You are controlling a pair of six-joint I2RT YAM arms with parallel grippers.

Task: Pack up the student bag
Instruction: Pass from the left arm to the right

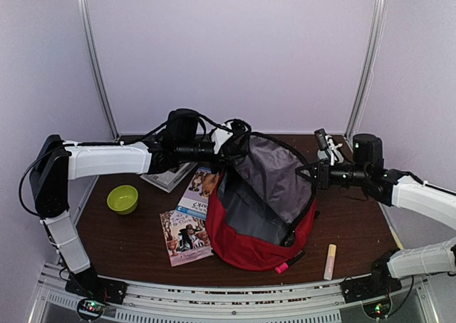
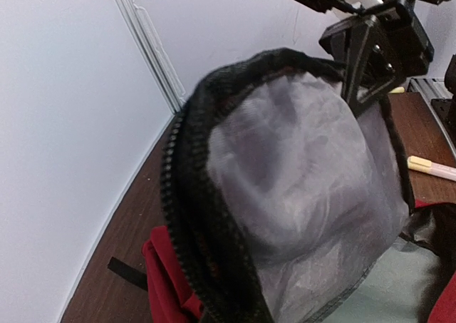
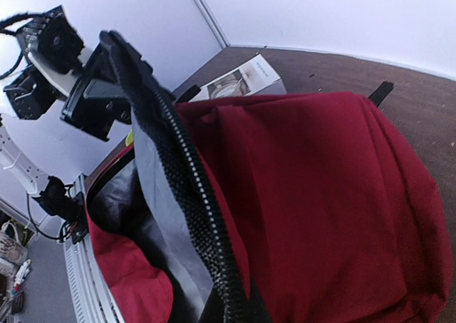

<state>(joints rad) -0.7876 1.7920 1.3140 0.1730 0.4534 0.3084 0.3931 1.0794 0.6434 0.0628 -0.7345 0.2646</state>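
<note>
The student bag [image 1: 251, 243], a red backpack, lies open in the middle of the table, its grey lining [image 1: 272, 172] held up like a hood. My left gripper [image 1: 219, 150] is shut on the black zipper rim [image 2: 187, 216] at the opening's far left. My right gripper [image 1: 311, 173] is shut on the same rim [image 3: 187, 195] at the right side. Only the right wrist view shows its own fingertips; the rim fills the near edge. In the left wrist view the right gripper [image 2: 360, 88] shows beyond the lining [image 2: 306, 187]. Red outer fabric [image 3: 320, 195] fills the right wrist view.
Two picture books [image 1: 187, 237] [image 1: 201, 189] lie left of the bag, with a white box [image 1: 169, 177] behind them and a green bowl [image 1: 122, 199] further left. A pink marker [image 1: 288, 264] and a pale yellow stick [image 1: 330, 261] lie near the front edge.
</note>
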